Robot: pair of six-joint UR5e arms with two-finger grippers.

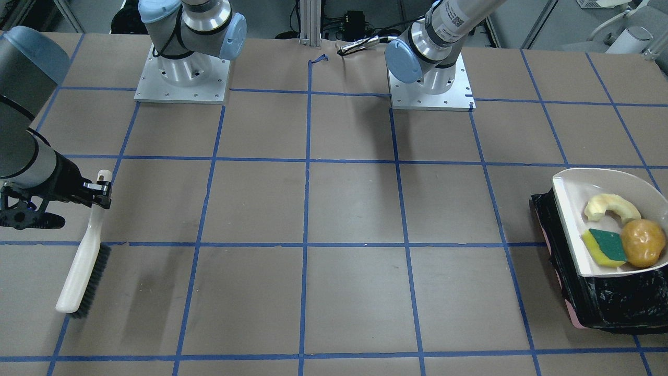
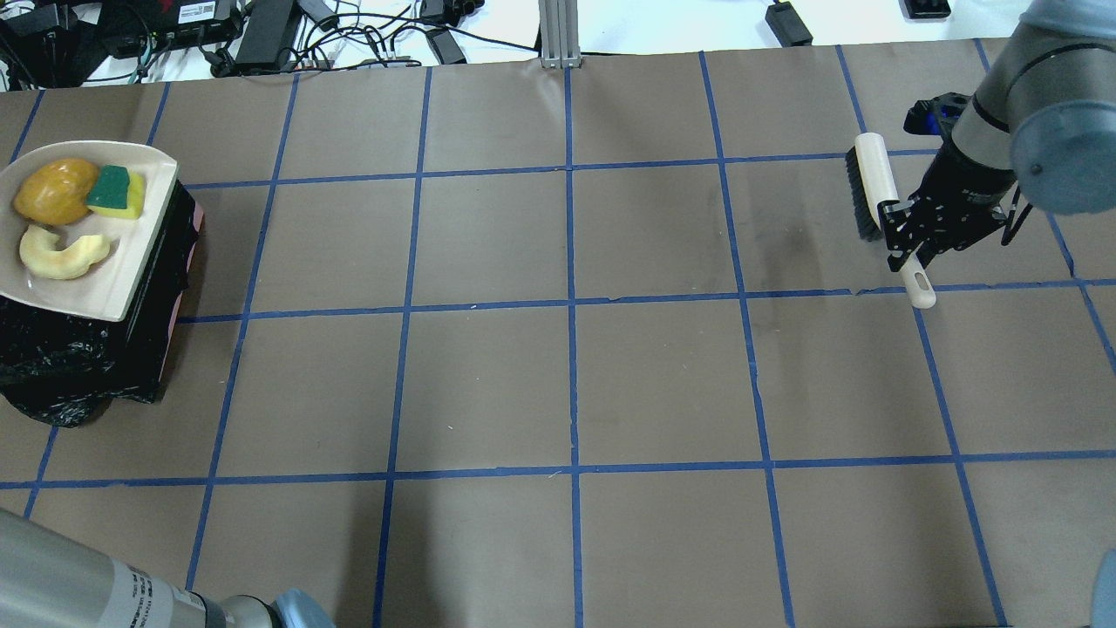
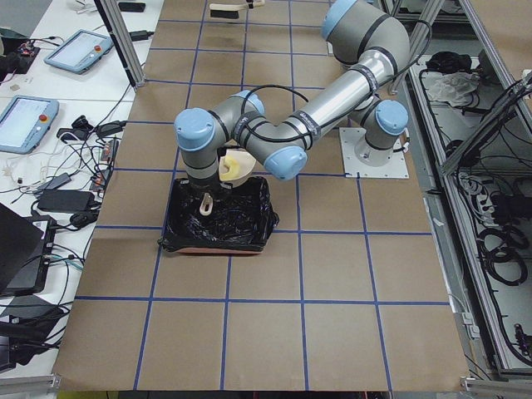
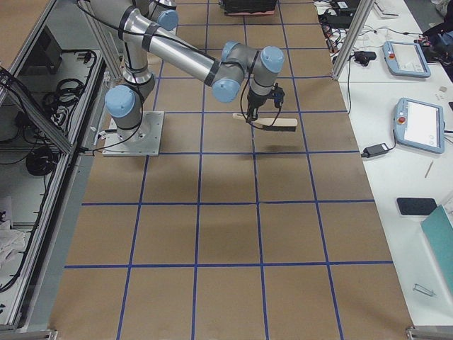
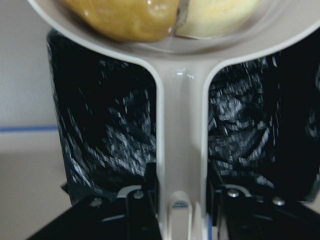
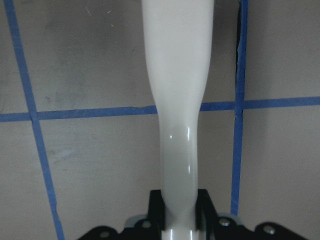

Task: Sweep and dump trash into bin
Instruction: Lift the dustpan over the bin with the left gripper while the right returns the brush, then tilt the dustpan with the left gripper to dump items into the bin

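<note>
The cream dustpan point(image 2: 122, 262) hangs over the black-lined bin point(image 2: 87, 358) at the table's left end. In the pan lie the pale-yellow foam piece point(image 2: 63, 253), the green-topped sponge wedge point(image 2: 113, 192) and the amber lump point(image 2: 54, 190). My left gripper point(image 5: 182, 200) is shut on the dustpan handle point(image 5: 182, 125), with the bin's black bag point(image 5: 105, 130) below it. My right gripper point(image 2: 907, 240) is shut on the handle of the cream hand brush point(image 2: 874, 179) and holds it above the table at the far right end.
Brown paper with a grid of blue tape point(image 2: 571, 305) covers the table. The two arm bases point(image 1: 182, 78) stand on plates at the robot's edge. Cables and power bricks point(image 2: 261, 30) lie beyond the far edge.
</note>
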